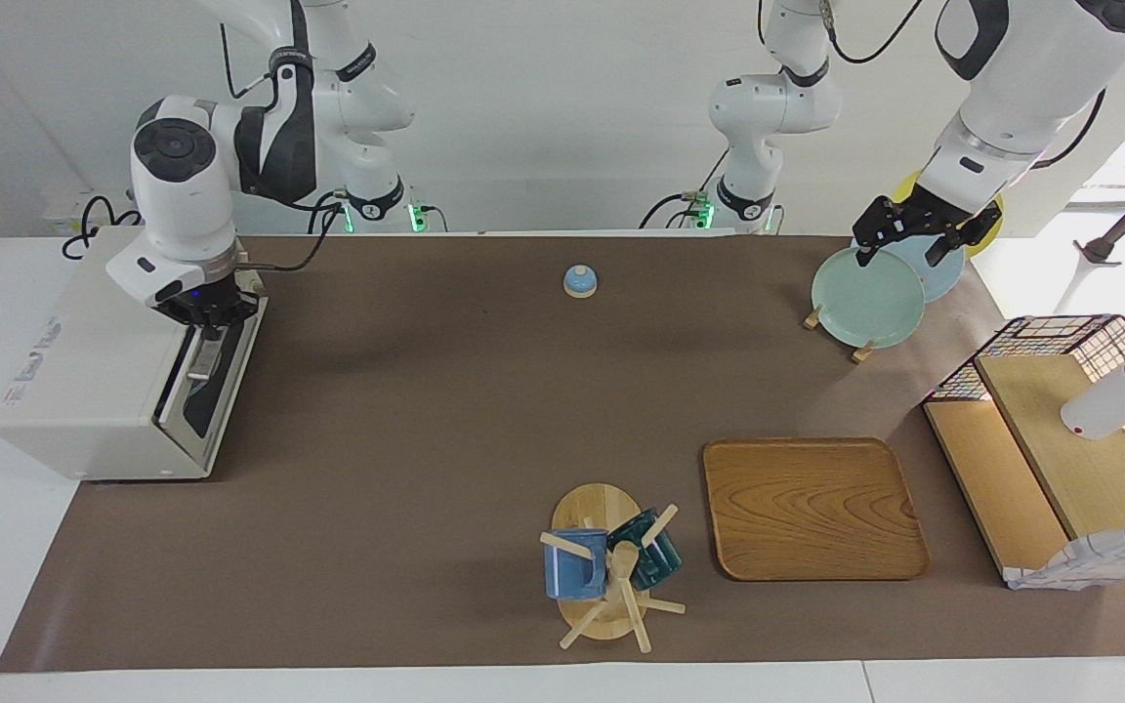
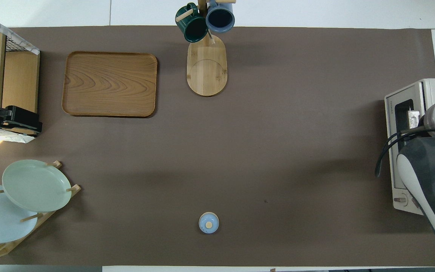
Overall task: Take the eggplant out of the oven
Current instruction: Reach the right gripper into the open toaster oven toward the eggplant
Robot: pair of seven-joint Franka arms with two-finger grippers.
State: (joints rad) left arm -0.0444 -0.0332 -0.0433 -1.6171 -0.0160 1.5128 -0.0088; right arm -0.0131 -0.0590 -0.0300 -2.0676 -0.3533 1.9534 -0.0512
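Two arms: my right gripper [image 1: 203, 314] has its fingers closed at the front of the oven [image 1: 99, 391]; my left gripper [image 1: 924, 237] waits released.

We see an evenly, brightly lit scene, sharp across both views. Soft shadows fall on the brown mat [image 1: 445, 410] under the arms. Strong daylight enters at the left arm's end, washing out the white table [image 1: 1031, 268] and casting a warm patch beside the plates [image 2: 21, 189].
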